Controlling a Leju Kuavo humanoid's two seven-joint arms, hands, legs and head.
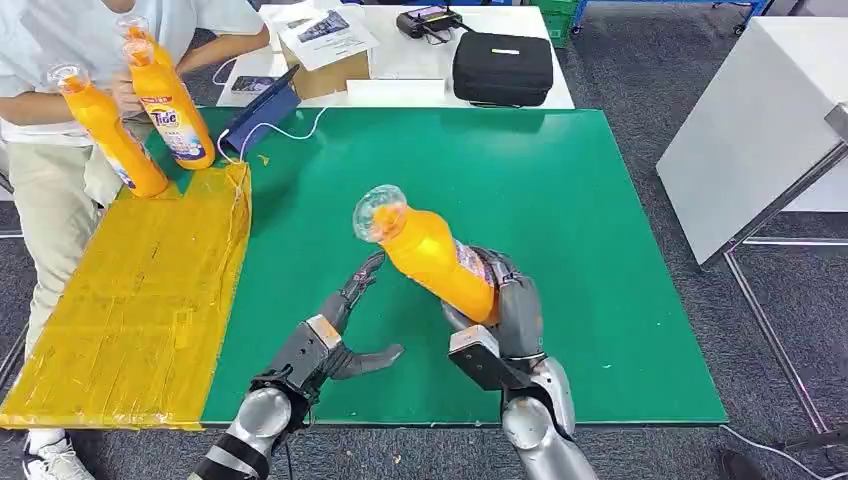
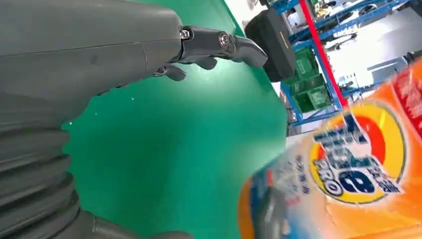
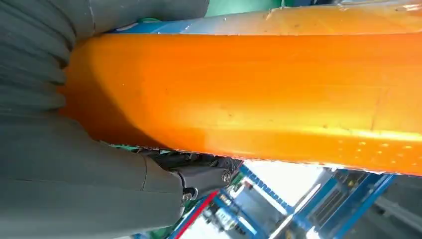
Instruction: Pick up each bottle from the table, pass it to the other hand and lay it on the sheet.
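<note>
Your right hand (image 1: 505, 320) is gripping an orange bottle (image 1: 430, 255) by its lower part, cap tilting up and left above the green table (image 1: 600, 250). Your left hand (image 1: 335, 335) is holding nothing, its fingers spread wide just beside the bottle. Its label is reading "PRO". A person (image 1: 60, 60) is standing behind two "Tide" bottles (image 1: 150, 110) at the yellow sheet (image 1: 130, 300).

a green table (image 1: 560, 200) fills the middle — beyond it a white desk (image 1: 400, 60) carries a black case (image 1: 502, 68) and a cardboard box (image 1: 325, 70). grey floor (image 1: 640, 70) surrounds them, a white panel (image 1: 750, 120) leans alongside — blue shelving (image 2: 318, 74) stands further off.
</note>
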